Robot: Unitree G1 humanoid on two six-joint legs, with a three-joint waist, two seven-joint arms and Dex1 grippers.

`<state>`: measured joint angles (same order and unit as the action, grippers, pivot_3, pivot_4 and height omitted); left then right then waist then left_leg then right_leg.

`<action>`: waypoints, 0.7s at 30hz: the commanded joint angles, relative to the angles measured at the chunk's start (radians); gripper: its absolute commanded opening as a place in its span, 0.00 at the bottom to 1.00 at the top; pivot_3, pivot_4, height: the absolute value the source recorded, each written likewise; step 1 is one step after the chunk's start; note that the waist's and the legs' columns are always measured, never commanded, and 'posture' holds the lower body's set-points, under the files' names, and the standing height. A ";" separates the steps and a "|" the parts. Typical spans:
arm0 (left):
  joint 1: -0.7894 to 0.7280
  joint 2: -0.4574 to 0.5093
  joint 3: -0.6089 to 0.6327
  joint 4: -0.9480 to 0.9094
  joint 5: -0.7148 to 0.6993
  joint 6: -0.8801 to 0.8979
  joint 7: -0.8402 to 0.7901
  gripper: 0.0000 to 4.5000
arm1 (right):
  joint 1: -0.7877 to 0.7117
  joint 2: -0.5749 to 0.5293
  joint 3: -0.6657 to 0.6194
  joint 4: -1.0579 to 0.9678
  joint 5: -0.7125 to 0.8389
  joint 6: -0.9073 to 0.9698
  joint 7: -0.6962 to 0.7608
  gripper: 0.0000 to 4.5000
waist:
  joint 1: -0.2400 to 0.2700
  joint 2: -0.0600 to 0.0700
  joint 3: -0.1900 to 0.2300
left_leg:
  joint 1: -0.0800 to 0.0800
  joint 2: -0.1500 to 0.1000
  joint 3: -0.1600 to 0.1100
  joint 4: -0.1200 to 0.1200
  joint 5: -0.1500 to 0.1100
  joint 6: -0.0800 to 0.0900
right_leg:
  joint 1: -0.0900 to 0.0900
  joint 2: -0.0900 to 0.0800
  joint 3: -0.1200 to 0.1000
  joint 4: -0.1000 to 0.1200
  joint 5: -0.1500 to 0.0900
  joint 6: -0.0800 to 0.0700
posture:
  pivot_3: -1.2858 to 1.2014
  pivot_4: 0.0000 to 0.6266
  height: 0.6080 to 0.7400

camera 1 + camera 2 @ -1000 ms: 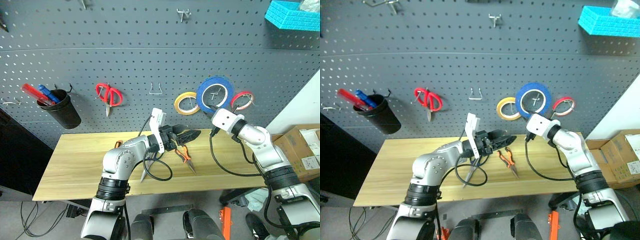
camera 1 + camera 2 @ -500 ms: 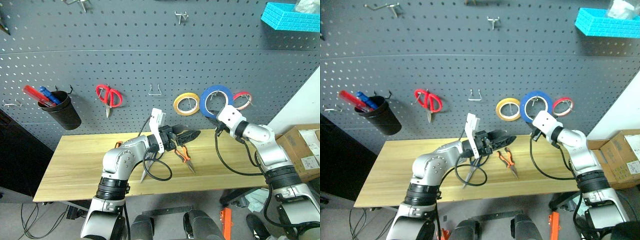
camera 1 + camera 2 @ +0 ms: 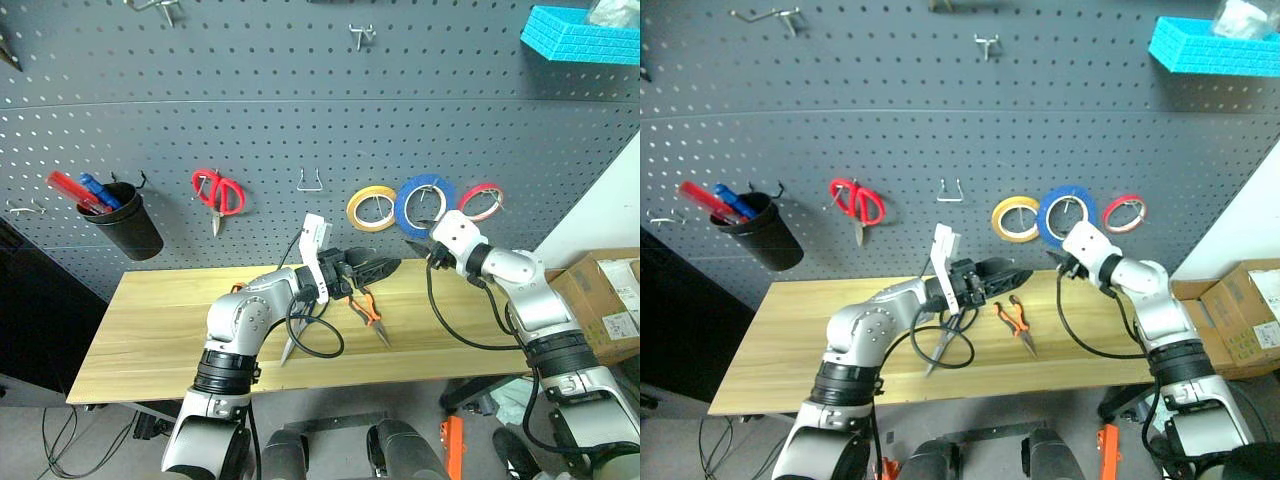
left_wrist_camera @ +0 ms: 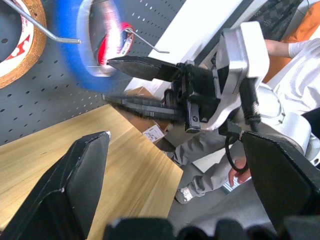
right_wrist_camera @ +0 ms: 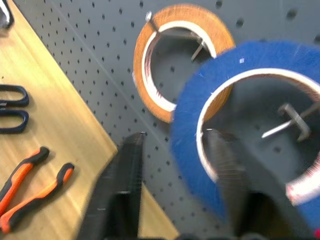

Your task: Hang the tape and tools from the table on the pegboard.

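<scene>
1. Your blue tape [image 3: 426,203] is on the pegboard [image 3: 260,110], its ring around a small metal hook, between the yellow tape ring [image 3: 372,208] and the red tape ring [image 3: 480,201]
2. Your right gripper [image 5: 175,165] sits at the tape's lower edge with its fingers parted; one finger lies outside the ring and the other reaches into the hollow centre, so the blue band runs between them. You cannot tell from these views whether either finger touches the band
3. Your left gripper [image 3: 385,269] is spread wide and holds nothing; it hovers over the middle of the table [image 3: 150,320], pointing towards the right arm
4. The orange-handled pliers [image 3: 369,311] lie flat on the table just under and in front of the left gripper
5. The blue-handled scissors [image 5: 11,107] lie on the wood near the pliers, handles showing dark in the right wrist view
6. Red-handled scissors [image 3: 218,192] hang on the pegboard to the left, and a black cup [image 3: 125,218] with red and blue tools hangs further left
7. A blue basket [image 3: 580,32] sits at the top right of the board
</scene>
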<state>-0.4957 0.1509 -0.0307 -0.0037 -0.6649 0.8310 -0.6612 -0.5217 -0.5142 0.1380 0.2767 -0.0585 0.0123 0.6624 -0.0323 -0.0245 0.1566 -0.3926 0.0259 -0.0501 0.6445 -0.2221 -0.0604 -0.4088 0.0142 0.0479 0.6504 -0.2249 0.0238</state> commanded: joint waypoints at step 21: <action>0.556 0.127 -0.079 -0.337 0.201 -0.110 0.204 1.00 | 0.223 0.354 0.091 -0.414 0.019 0.859 -0.267 1.00 | 0.003 -0.001 0.049 | 0.009 0.003 -0.002 0.000 0.000 0.000 | -0.002 -0.002 0.002 0.008 -0.008 -0.013 | 0.56 0.37 1.00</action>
<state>0.0537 0.2834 -0.1004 -0.2922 -0.4869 0.7639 -0.4731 -0.2628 -0.1836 0.2390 -0.1645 -0.0541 0.8196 0.4265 -0.0289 -0.0258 0.2058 -0.3843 0.0295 -0.0533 0.6441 -0.2225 -0.0604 -0.4110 0.0117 0.0494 0.6578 -0.2332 0.0112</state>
